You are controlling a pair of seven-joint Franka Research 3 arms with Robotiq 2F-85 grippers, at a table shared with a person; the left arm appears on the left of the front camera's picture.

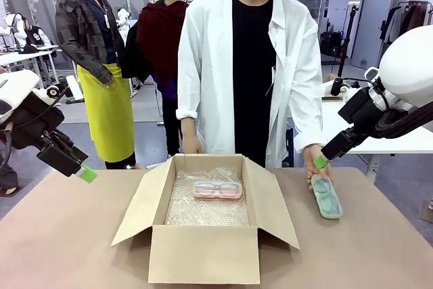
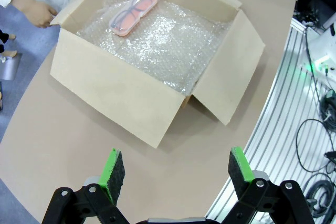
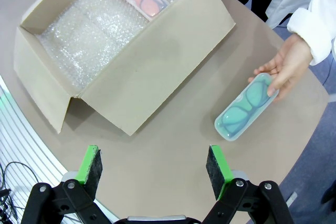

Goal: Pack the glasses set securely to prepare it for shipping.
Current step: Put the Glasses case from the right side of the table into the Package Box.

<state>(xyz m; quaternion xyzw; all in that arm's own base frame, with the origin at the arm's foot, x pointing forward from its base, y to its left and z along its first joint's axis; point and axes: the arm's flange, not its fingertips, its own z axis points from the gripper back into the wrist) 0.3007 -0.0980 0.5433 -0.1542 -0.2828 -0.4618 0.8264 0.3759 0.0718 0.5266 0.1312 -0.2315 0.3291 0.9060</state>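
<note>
While both arms hang above the surface [image 1: 61, 235], we see the left tool [image 2: 176, 169] released, its green pads spread wide over bare surface on the near left of the cardboard box [image 1: 203, 255]. The right tool [image 3: 155, 166] is likewise released and holds nothing. The pink case [image 1: 218, 189] lies flat on bubble wrap [image 1: 203, 213] toward the far side of the box, whose near wall cuts off the wrap's near edge. The mint green case [image 1: 327, 197] lies on the surface right of the box, its far end covered by the person's hand [image 3: 286, 66]. From the front, the right tool's tip hides part of that hand, and we cannot tell whether they touch.
</note>
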